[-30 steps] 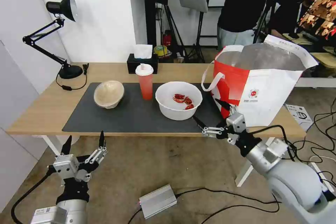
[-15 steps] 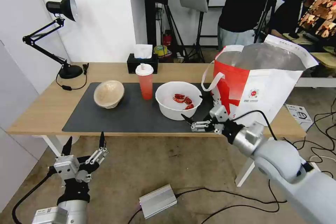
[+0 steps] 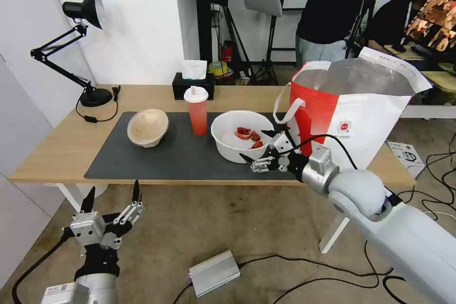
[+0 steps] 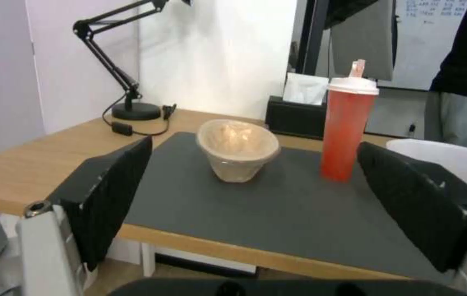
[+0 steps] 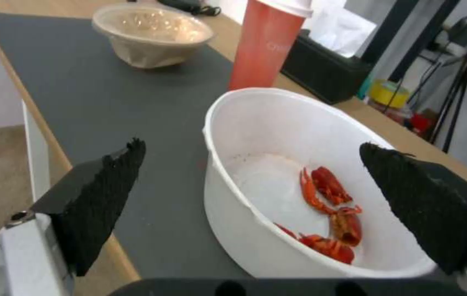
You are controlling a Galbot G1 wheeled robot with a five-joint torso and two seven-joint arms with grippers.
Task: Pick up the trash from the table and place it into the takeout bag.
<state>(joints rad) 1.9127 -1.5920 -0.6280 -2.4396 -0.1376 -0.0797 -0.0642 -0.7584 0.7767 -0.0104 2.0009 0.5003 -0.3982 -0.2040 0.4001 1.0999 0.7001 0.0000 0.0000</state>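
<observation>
On the dark mat of the light-wood table stand the trash items: a beige pulp bowl, a red cup with a white lid, and a white bowl holding red food scraps. The red-and-white takeout bag stands open at the table's right end. My right gripper is open at the white bowl's front right side. In the right wrist view its fingers span the bowl's rim with nothing held. My left gripper hangs open in front of the table's front edge, facing the beige bowl.
A black desk lamp stands at the table's back left and a black tissue box behind the cup. On the floor lie a silver box and cables. A white table leg stands under my right arm.
My right gripper has moved left and down, from in front of the takeout bag to the white bowl's right side. The left arm has barely moved.
</observation>
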